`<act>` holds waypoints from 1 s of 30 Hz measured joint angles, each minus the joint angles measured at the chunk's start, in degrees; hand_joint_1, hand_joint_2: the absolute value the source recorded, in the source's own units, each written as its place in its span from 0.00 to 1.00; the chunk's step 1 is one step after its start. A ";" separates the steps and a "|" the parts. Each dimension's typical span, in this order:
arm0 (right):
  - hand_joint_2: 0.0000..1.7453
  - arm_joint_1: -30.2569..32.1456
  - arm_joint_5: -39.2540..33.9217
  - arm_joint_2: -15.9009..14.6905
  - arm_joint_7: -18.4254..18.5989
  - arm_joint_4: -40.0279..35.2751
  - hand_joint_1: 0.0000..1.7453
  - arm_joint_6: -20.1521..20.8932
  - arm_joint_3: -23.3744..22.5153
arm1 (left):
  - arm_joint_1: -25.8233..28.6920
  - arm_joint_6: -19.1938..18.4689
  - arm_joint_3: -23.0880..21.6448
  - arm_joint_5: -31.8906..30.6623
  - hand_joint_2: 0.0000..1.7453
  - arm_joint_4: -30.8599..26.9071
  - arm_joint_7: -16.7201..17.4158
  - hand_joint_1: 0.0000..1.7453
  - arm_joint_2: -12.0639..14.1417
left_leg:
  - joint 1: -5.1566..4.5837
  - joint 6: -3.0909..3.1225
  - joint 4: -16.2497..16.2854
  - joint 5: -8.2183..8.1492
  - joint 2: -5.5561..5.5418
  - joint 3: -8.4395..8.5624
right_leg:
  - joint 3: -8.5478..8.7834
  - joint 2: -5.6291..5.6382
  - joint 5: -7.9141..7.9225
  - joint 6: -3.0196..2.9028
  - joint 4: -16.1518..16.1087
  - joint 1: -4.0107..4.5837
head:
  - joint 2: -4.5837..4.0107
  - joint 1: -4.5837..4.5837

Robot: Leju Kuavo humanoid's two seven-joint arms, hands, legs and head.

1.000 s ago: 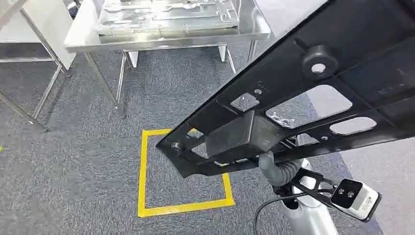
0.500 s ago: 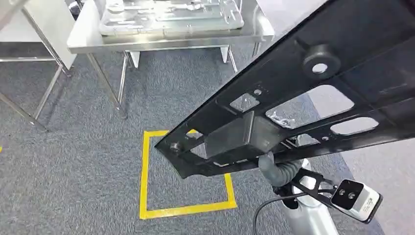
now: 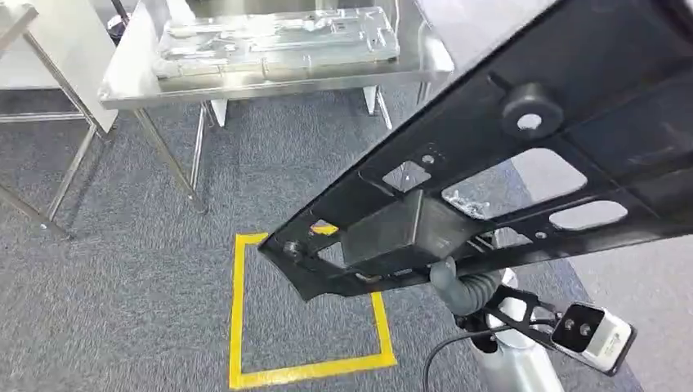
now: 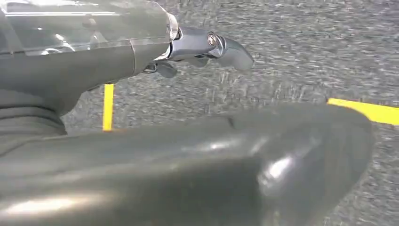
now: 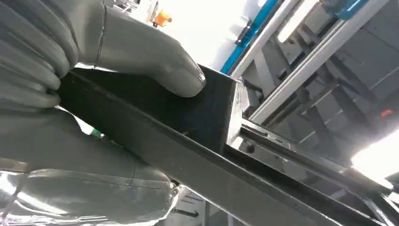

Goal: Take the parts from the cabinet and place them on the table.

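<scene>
A long black part with cut-out windows and a round boss crosses the head view from the upper right corner down toward the middle, tilted, its low end hanging above the carpet floor. A boxy block on its underside sits near that low end. The right robot hand grips this black part: in the right wrist view its thick grey thumb presses flat on the block while the rest of the robot hand wraps the long edge below it. In the head view a grey finger curls up under the part's lower rim, with the silver right forearm and its wrist camera just beneath.

Beyond the part stands a steel table on thin legs, carrying a flat silver-grey panel that lies along its top, well apart from the held part. A second metal frame stands at the left edge.

On the carpet, a yellow taped square lies below the part's low end.

The left robot hand hangs over the carpet and the yellow tape, holding nothing, its dark fingers slightly bent and apart.
</scene>
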 joint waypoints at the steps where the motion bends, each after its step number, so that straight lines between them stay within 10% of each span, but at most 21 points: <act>1: 1.00 -0.01 0.06 0.00 0.00 0.02 1.00 -0.11 0.11 | 0.05 0.02 0.00 0.02 0.00 0.00 -0.02 0.00 0.02 | -0.07 0.37 -0.32 -0.26 -0.02 -0.06 | 0.21 -0.01 0.09 0.36 0.12 0.02 | 0.00 -0.02; 4: 1.00 -0.23 0.09 0.00 0.00 0.02 1.00 -0.39 0.26 | 0.02 0.02 0.02 0.04 0.00 0.00 -0.02 0.00 0.02 | 0.28 1.48 -1.28 -0.82 -0.19 1.57 | -1.41 -0.27 0.53 1.21 3.94 -0.15 | 0.00 0.00; 8: 1.00 -0.69 0.09 0.02 0.02 0.22 1.00 -0.70 0.66 | 0.11 0.09 0.02 0.15 0.00 0.00 -0.02 0.00 0.02 | 0.24 1.92 -1.50 -2.60 -0.21 3.58 | -12.45 -0.50 -4.84 1.98 18.69 -0.41 | 0.00 0.00; 10: 1.00 -0.71 0.13 0.02 0.00 0.35 1.00 -0.81 1.01 | 0.18 0.09 0.02 0.15 0.00 0.00 -0.02 0.00 0.02 | 0.24 1.75 -1.50 -3.79 -0.41 5.24 | -13.81 -0.53 -3.37 1.90 16.77 -0.41 | 0.00 0.00; 13: 1.00 -1.03 0.54 0.02 0.00 0.39 1.00 -1.83 1.33 | 0.21 0.09 0.02 0.15 0.00 0.00 -0.02 0.00 0.02 | 0.22 1.31 -1.65 -5.82 -0.77 7.65 | -10.54 -0.28 7.91 0.62 3.25 -0.04 | 0.00 0.02; 14: 1.00 -1.15 0.70 0.02 0.02 0.59 1.00 -2.23 1.49 | 0.08 0.11 0.00 0.11 0.00 0.02 0.02 0.00 -0.11 | 0.08 0.85 -1.38 -6.29 -1.02 8.45 | -10.84 0.66 8.39 0.57 2.53 0.28 | 0.00 -0.07; 19: 1.00 -1.99 0.79 -0.11 0.00 0.83 1.00 -3.81 2.60 | -0.32 0.22 0.02 0.20 0.00 0.00 0.00 0.00 0.00 | 0.35 -0.58 0.66 -6.06 -0.84 8.59 | -7.70 -0.04 7.02 -1.19 0.47 0.21 | 0.00 0.04; 24: 1.00 -2.24 -0.18 -0.09 0.02 0.83 1.00 -3.10 2.65 | -0.03 0.20 0.00 0.15 0.00 0.00 0.00 0.00 0.00 | 0.37 -1.59 15.71 -12.88 -0.60 -2.63 | -4.82 -0.40 4.50 -1.83 0.21 0.27 | 0.00 0.00; 26: 1.00 -2.24 0.17 -0.07 0.02 0.83 1.00 -2.93 2.67 | 0.10 0.20 0.00 0.13 0.00 0.00 0.00 0.00 0.00 | 0.37 -1.50 10.92 -9.28 -0.59 -2.52 | -3.14 -0.34 3.28 -1.75 0.24 0.28 | 0.00 0.02; 28: 1.00 -2.26 0.26 -0.02 0.00 0.83 1.00 -2.95 2.67 | 0.21 0.17 0.00 0.07 0.00 0.00 0.00 0.00 0.07 | 0.27 -0.80 1.49 -0.90 -0.55 -0.37 | -1.35 -0.41 1.93 -1.51 0.18 0.36 | 0.00 0.02; 29: 1.00 -2.30 0.31 -0.02 0.02 0.87 1.00 -3.02 2.67 | 0.34 0.17 0.00 0.02 0.00 0.00 -0.02 0.00 0.13 | -0.06 -0.09 -0.16 0.77 -0.54 -0.60 | -0.84 -0.40 1.41 -1.26 0.50 0.50 | 0.00 0.05; 30: 1.00 -2.27 0.44 0.00 0.02 0.94 1.00 -3.10 2.69 | 0.25 0.09 0.00 -0.02 0.00 0.00 -0.02 0.00 0.17 | -0.34 0.23 -0.29 -1.34 -0.45 -0.53 | -1.24 -0.12 1.23 -0.88 0.19 0.48 | 0.00 0.02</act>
